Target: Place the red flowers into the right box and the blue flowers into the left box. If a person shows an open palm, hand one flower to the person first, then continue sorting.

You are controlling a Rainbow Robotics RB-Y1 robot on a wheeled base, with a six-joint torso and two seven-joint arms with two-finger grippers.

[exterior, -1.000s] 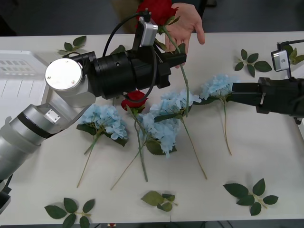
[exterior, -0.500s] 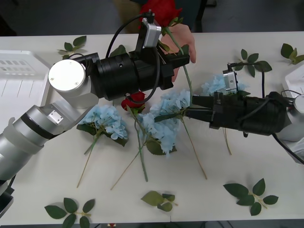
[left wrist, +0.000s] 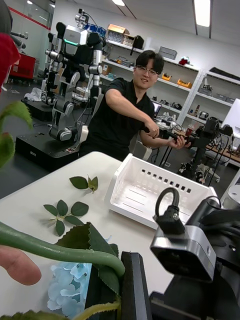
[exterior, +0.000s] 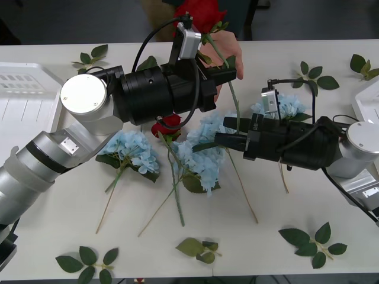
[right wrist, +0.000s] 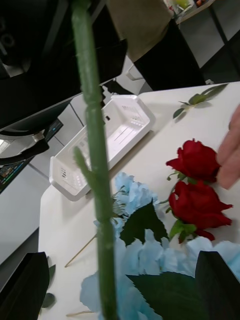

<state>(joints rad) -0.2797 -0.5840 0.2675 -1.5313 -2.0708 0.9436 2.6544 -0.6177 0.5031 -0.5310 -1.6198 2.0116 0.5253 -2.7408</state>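
- Evidently the left gripper [exterior: 228, 70] clamps a red rose [exterior: 198, 12] by its stem, lifted against the person's hand [exterior: 226, 47] just beyond its fingertips, as a hand-over.
- Meanwhile the right gripper [exterior: 220, 141] reaches in, fingers spread, its tips well above the blue hydrangeas [exterior: 207, 148], with the rose's stem [right wrist: 95, 165] between them.

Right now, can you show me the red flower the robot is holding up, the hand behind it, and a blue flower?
held red flower [exterior: 201, 13], front view, on its bloom.
person's hand [exterior: 227, 44], front view, on the palm.
blue flower [exterior: 133, 148], front view, on its petals.
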